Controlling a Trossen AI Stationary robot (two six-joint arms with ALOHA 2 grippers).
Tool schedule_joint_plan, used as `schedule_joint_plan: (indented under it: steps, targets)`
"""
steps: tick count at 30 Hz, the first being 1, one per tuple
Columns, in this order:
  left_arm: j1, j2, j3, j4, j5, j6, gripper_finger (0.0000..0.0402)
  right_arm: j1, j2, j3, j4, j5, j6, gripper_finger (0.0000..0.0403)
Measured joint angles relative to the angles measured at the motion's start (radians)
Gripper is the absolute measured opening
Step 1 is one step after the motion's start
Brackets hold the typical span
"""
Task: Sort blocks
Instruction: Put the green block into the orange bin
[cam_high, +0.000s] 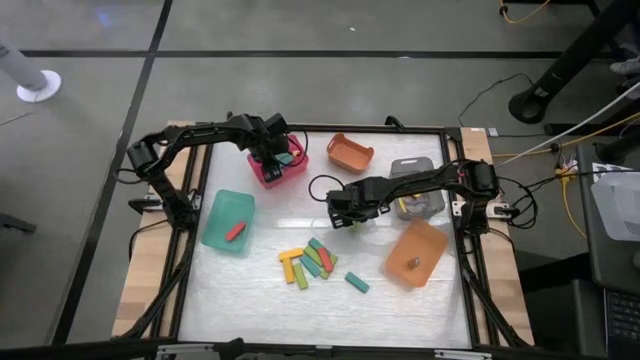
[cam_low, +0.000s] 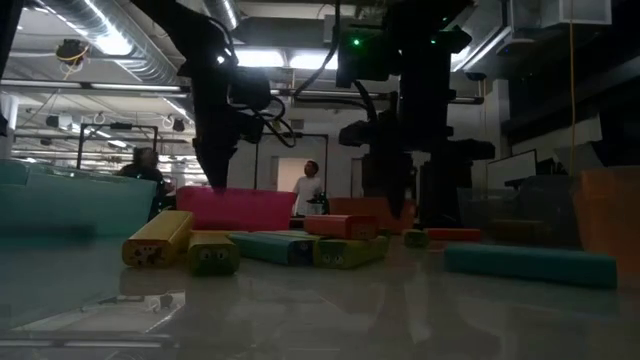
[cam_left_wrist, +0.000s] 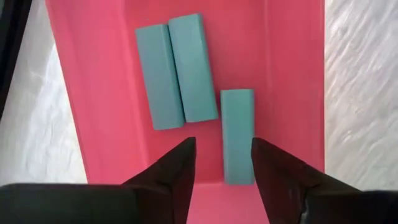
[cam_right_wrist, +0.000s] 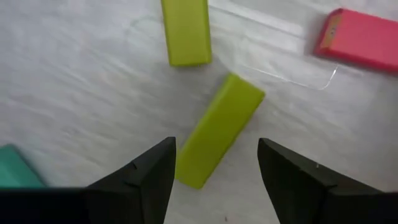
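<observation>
The white table (cam_high: 250, 300) carries five bins around a loose pile of blocks (cam_high: 308, 262) near its middle; the teal bin (cam_high: 228, 221) lies left of the pile with one red block (cam_high: 235, 231) in it, the orange bin (cam_high: 416, 254) right of it, the grey bin (cam_high: 417, 187) beyond that, the pink bin (cam_high: 279, 162) at the far left.

The pile's flat bars, yellow, light green, teal and red, point every way; one teal bar (cam_high: 357, 282) lies apart, towards the orange bin.

The left gripper (cam_left_wrist: 222, 163) hangs over the pink bin, fingers open and empty; only its wrist view shows three teal bars (cam_left_wrist: 176, 71) inside, long axes nearly parallel.

The right gripper (cam_right_wrist: 214, 163) hovers beyond the pile, open, empty, straddling a slanting green bar (cam_right_wrist: 217, 129); a second green bar (cam_right_wrist: 186, 31) and a red one (cam_right_wrist: 360, 40) lie farther off.
</observation>
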Motion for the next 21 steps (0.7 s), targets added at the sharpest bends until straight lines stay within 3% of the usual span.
schedule_joint_plan:
  steps: [10,15,21]
  targets:
    - [0.000,-0.077,0.000,-0.064,0.005,-0.001,0.0132,0.000,0.000,-0.064,0.035,-0.013,0.082,0.0225]
    - [0.000,-0.152,0.001,-0.109,0.066,-0.044,0.0131,0.000,0.001,-0.123,0.120,-0.025,0.083,0.0223]
    - [-0.008,-0.247,0.001,-0.147,0.221,-0.108,0.0126,0.000,-0.005,-0.149,0.151,-0.021,0.071,0.0162]
